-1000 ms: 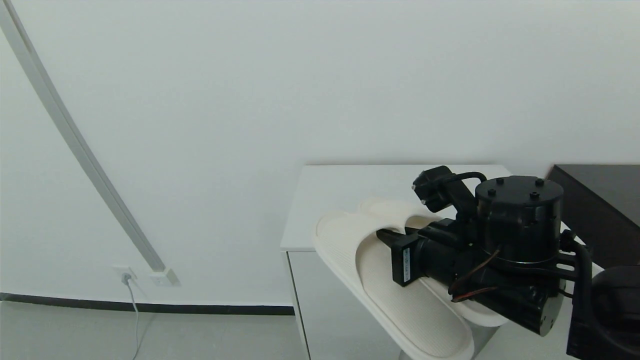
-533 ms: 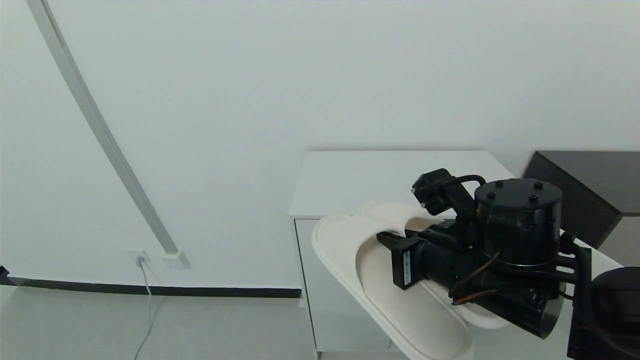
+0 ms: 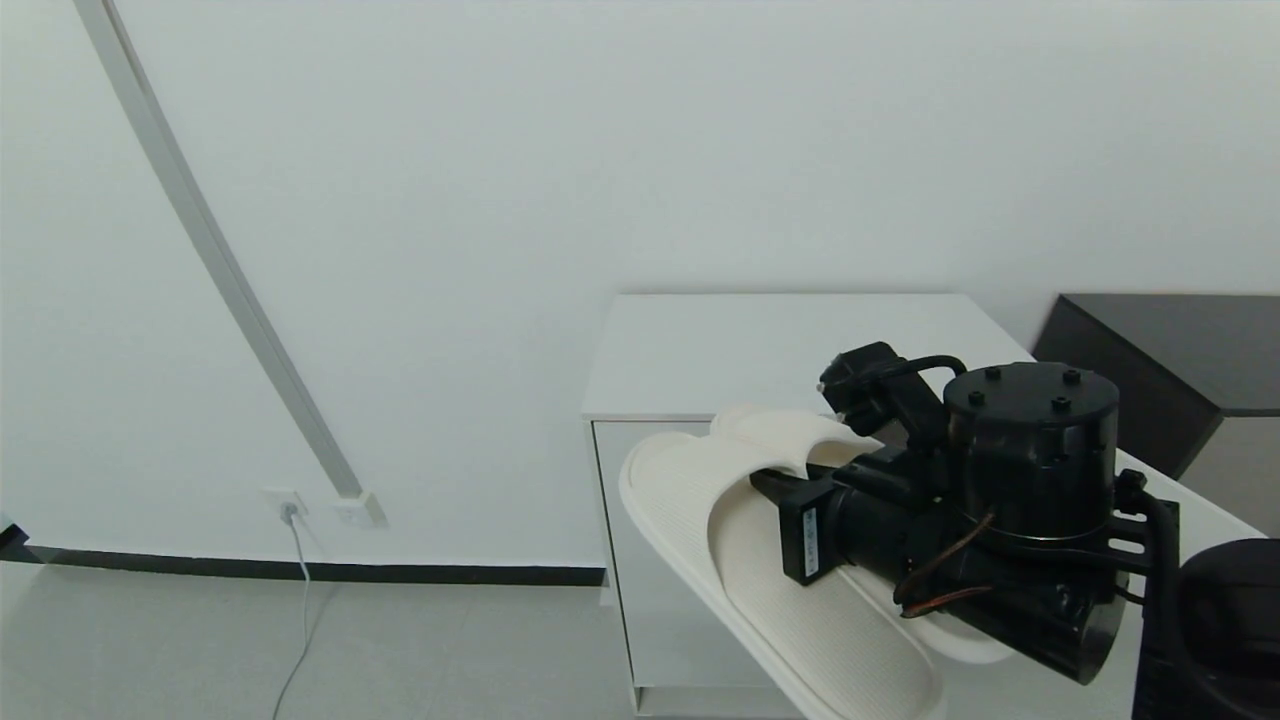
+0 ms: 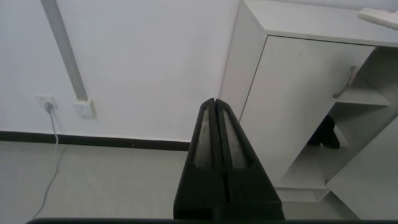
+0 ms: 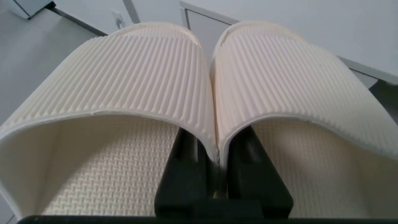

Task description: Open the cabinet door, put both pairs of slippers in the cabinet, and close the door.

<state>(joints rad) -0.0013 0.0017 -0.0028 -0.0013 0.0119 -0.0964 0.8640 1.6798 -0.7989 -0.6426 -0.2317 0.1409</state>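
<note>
The right gripper (image 5: 216,163) pushes its fingers (image 5: 186,168) under the straps of the slippers (image 5: 155,74), so the fingertips are hidden, and the soles either side of the fingers are cut off by the picture's edge. In the head view, slippers and arm cover much of the cabinet (image 3: 760,350) front beyond the fingers. Past the left gripper (image 4: 215,109), a dark thing (image 4: 328,134) on a cabinet shelf is too small to tell.

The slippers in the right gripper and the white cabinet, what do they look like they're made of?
The slippers look like soft foam or rubber, cream and matte: ribbed uppers, patterned insoles, thick rounded edges. The cabinet looks like painted or laminated board, smooth white: flat panels, no grain visible.
</note>
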